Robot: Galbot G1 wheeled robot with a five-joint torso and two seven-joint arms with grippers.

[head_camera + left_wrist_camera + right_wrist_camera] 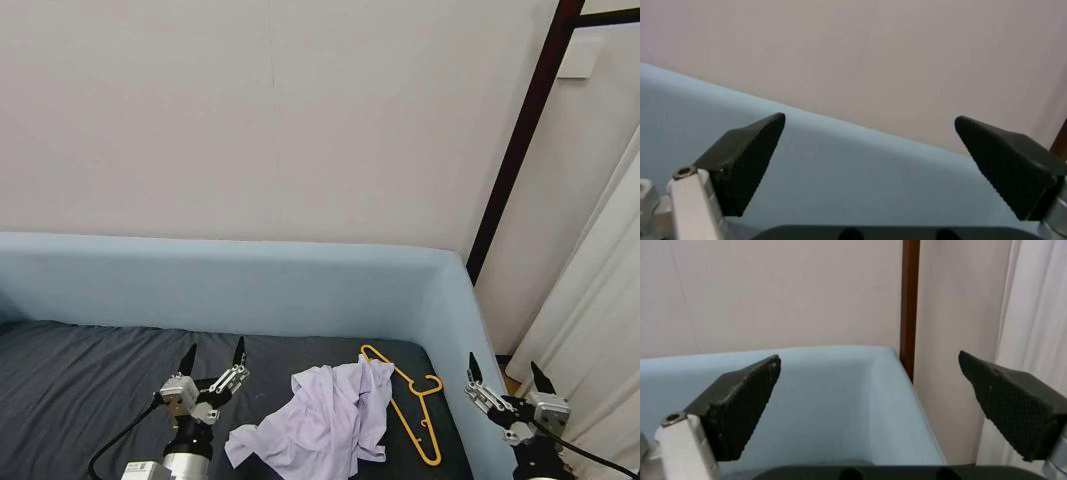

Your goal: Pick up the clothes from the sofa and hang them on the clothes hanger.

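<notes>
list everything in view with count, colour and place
light blue upholstered sofa: 1, light blue, against the off-white wall
dark grey seat cushion: 1, dark grey, on the sofa
crumpled pale lilac shirt: 1, pale lilac, on the cushion
orange plastic clothes hanger: 1, orange, on the cushion at the shirt's right edge
dark brown wooden post: 1, dark brown, right of the sofa
white curtain: 1, white, far right
left end effector: 1, black fingers, open, over the cushion left of the shirt
right end effector: 1, black fingers, open, by the sofa's right arm
</notes>
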